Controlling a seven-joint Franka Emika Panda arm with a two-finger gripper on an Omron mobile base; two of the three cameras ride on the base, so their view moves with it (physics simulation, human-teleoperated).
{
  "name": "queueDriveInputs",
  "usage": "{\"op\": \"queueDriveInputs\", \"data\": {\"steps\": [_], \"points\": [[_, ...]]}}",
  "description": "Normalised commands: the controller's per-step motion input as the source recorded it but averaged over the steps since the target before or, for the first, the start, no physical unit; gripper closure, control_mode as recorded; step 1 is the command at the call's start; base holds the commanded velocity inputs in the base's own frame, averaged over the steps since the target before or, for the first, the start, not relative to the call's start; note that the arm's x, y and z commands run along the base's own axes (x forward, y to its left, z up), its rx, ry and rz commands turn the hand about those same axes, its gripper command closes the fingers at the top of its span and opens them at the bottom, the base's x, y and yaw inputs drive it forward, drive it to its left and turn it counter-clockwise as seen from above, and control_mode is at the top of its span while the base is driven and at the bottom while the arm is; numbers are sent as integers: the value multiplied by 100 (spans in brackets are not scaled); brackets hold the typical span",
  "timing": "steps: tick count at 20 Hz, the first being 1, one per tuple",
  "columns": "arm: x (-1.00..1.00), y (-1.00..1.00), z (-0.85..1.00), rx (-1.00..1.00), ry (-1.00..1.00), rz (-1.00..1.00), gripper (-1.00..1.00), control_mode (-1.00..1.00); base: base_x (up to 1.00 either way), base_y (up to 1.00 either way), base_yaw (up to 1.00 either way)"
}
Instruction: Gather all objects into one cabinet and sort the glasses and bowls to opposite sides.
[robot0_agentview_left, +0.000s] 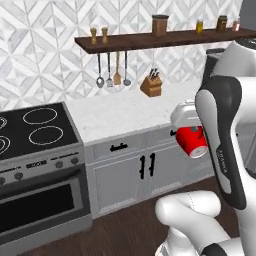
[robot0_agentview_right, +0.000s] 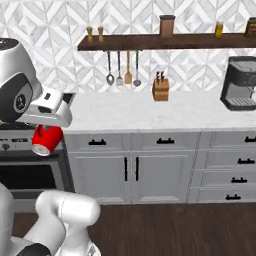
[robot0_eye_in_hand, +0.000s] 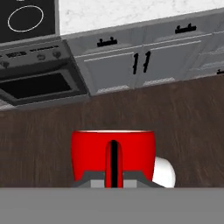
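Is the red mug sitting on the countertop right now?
No, the red mug hangs in the air in the claw, out in front of the lower cabinets and above the level of the countertop.

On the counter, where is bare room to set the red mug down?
The white counter is bare between the stove and the knife block, and again between the block and the coffee machine. The gripper holds the red mug.

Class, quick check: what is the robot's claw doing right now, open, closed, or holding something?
Claw: closed on the red mug, carried in the air in front of the lower cabinets.
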Motion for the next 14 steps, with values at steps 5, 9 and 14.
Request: {"op": "queueDriveInputs", "data": {"steps": [5,9,14], "points": [[0,0,0,0,0,0,100,100,-97,99,51],[0,0,0,0,0,0,100,100,-40,100,30],[0,0,0,0,0,0,100,100,3,100,6]]}}
